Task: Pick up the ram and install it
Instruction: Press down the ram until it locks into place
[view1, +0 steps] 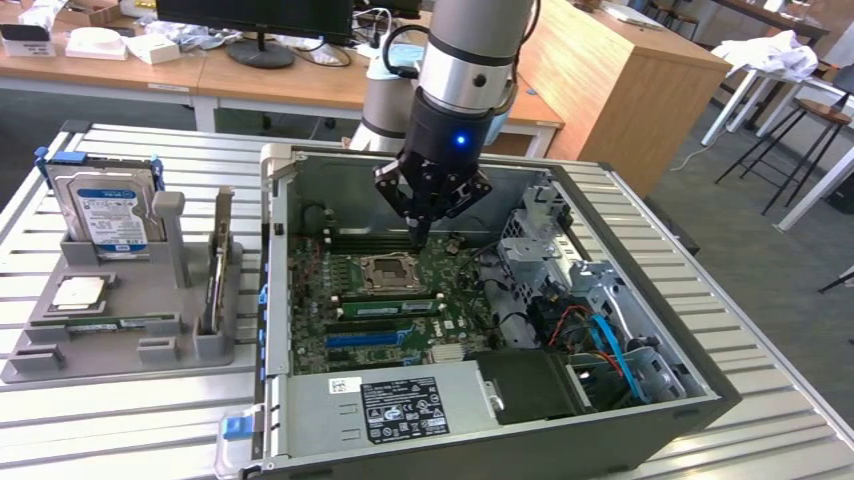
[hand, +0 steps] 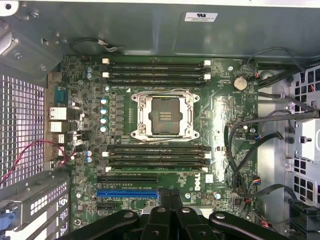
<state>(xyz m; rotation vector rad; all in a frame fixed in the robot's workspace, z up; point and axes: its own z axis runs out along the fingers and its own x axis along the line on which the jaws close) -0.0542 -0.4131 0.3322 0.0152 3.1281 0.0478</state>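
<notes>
My gripper (view1: 420, 236) hangs inside the open computer case (view1: 287, 200), fingertips pointing down well above the motherboard (view1: 400, 340), near the CPU socket (view1: 388, 271). Its fingers (hand: 170, 197) are pressed together with nothing visible between them. A green ram stick (view1: 387, 303) with a white label stands in a slot on the near side of the socket. Another long green stick (view1: 104, 323) lies flat at the front of the grey holder (view1: 120, 350) on the exterior view's left. The dark memory slots (hand: 156, 70) flank the open socket (hand: 162, 116).
The holder also carries a blue-labelled hard drive (view1: 107, 215), a silver CPU chip (view1: 78, 292) and a thin upright board (view1: 216, 260). Cables (hand: 250, 150) and drive cages (view1: 587, 290) crowd the case's right side. A power supply (view1: 400, 405) lies along its near edge.
</notes>
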